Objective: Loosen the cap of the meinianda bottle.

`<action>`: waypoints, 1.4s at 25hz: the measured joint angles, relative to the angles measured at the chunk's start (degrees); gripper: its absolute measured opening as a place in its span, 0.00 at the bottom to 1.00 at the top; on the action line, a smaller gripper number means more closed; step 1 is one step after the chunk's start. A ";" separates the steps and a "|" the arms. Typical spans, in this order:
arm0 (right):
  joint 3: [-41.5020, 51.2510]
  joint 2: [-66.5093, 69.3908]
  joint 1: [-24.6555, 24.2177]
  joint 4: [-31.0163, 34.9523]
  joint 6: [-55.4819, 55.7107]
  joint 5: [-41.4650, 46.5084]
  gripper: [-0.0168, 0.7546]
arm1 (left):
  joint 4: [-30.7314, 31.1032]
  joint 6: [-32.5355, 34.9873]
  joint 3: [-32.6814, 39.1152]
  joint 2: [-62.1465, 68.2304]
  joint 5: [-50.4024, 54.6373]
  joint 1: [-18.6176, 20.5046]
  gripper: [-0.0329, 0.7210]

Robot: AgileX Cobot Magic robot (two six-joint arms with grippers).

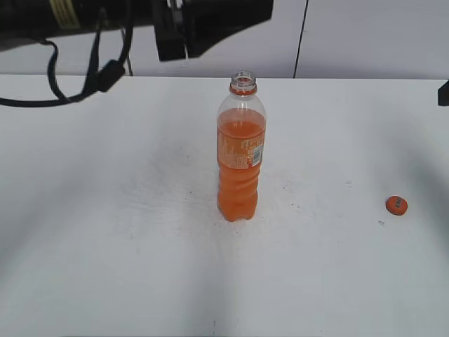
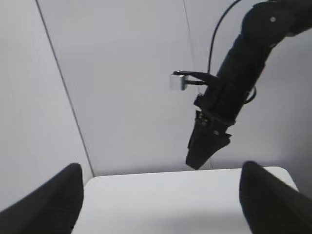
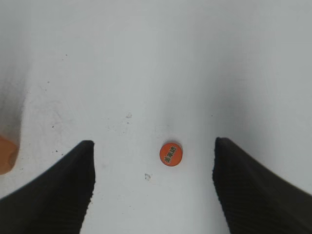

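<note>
The meinianda bottle [image 1: 240,154] stands upright in the middle of the white table, holding orange drink. Its mouth is open, with only the orange neck ring on it. The cap [image 1: 396,205] lies flat on the table at the right, apart from the bottle. In the right wrist view the cap [image 3: 170,153] lies on the table between and beyond my right gripper's [image 3: 153,195] open, empty fingers. A bit of the bottle [image 3: 7,155] shows at that view's left edge. My left gripper [image 2: 161,204] is open and empty, raised high above the middle of the exterior view.
The white table [image 1: 105,232] meets a pale wall at the back. The left arm and its cables [image 1: 105,28] hang across the top left of the exterior view. The right arm [image 2: 214,122] shows in the left wrist view, pointing down at the table.
</note>
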 joint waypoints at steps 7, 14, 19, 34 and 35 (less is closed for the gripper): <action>-1.50 -5.63 0.00 0.00 0.00 6.36 0.75 | 4.99 -9.84 0.00 -10.63 35.21 0.07 0.82; -1.72 -7.85 0.00 -0.67 0.00 11.87 0.75 | -12.69 -5.51 0.07 -9.18 78.65 0.36 0.82; -1.96 -8.98 0.00 -2.01 0.00 15.08 0.75 | -44.25 19.33 -1.41 -8.98 90.26 0.65 0.82; -2.09 -9.67 0.00 -4.73 -0.01 29.06 0.75 | -64.81 38.21 -10.24 -6.13 126.27 14.02 0.82; -2.09 -9.67 0.00 -4.73 -0.01 29.48 0.75 | -65.37 39.08 -10.24 -6.13 128.07 14.08 0.82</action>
